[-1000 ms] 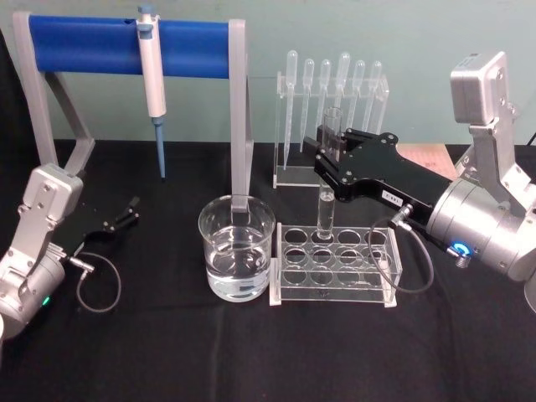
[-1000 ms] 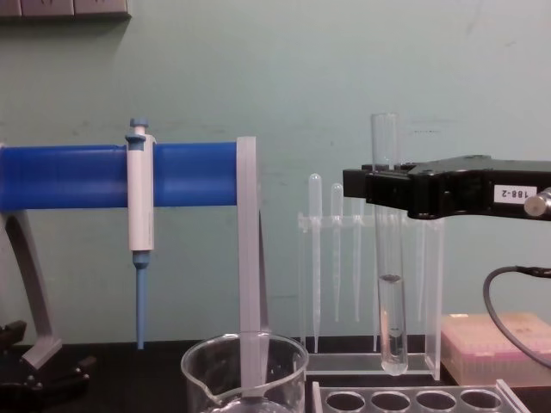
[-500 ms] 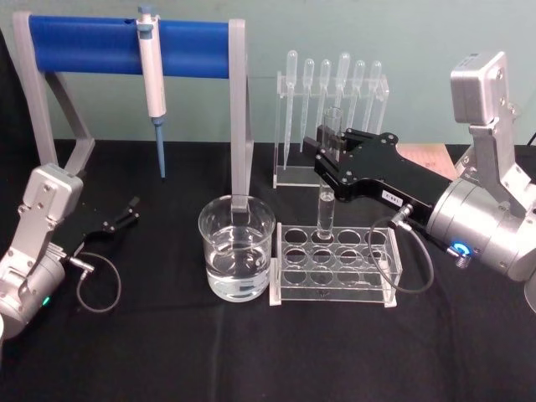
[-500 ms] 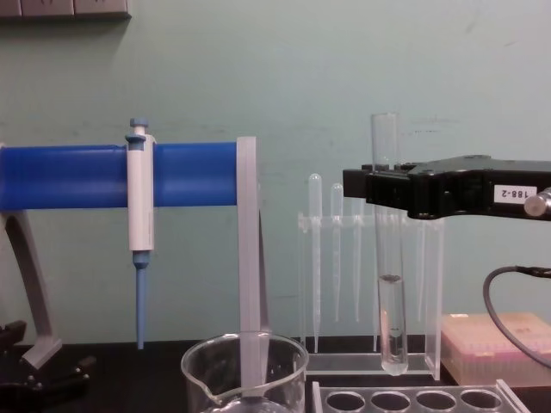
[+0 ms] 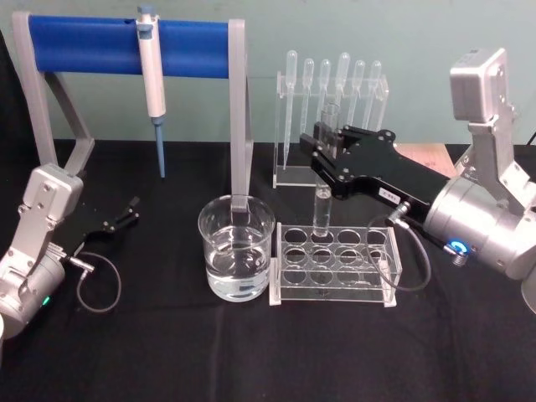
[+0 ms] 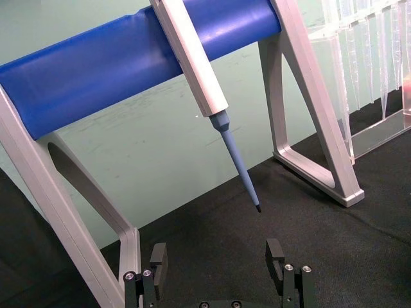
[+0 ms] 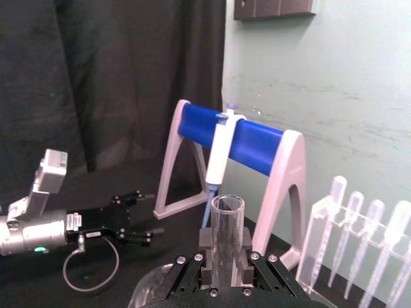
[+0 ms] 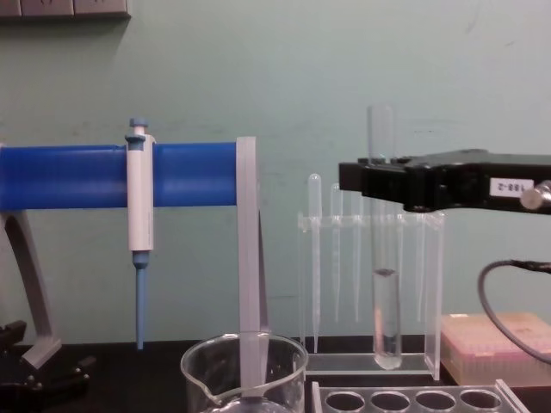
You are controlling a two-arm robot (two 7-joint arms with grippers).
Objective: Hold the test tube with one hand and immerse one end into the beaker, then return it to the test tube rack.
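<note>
We see one test tube [image 8: 385, 301]. Our right gripper [image 8: 380, 177] squeezes it tight near its top end. The tube stands straight up, and its open rim sticks out above the black fingers. In the chest view its round bottom hangs just above the one clear rack [image 5: 333, 295], not down in a hole. From the head view it sits over the back row, near the second hole from the left. We count twelve round holes in the rack, three rows of four. A thin line low in the tube looks like a little water.

There is one beaker [image 5: 237, 248], about half full of clear water. It stands touching or just beside the rack, at the rack's 9 o'clock. The tube is at the beaker's 2 o'clock and does not touch it.

At the rack's 12 o'clock stands one clear holder [image 5: 289, 177] with six thin plastic droppers [image 5: 343, 79] hanging in it.

At the beaker's 11 o'clock, one white-and-blue pipette [image 5: 152, 79] hangs on one blue bar stand [image 5: 84, 38].

Our left gripper [image 6: 217, 269] rests low by the table at the beaker's 9 o'clock, well apart from it. Its two fingers are spread wide and hold nothing.
</note>
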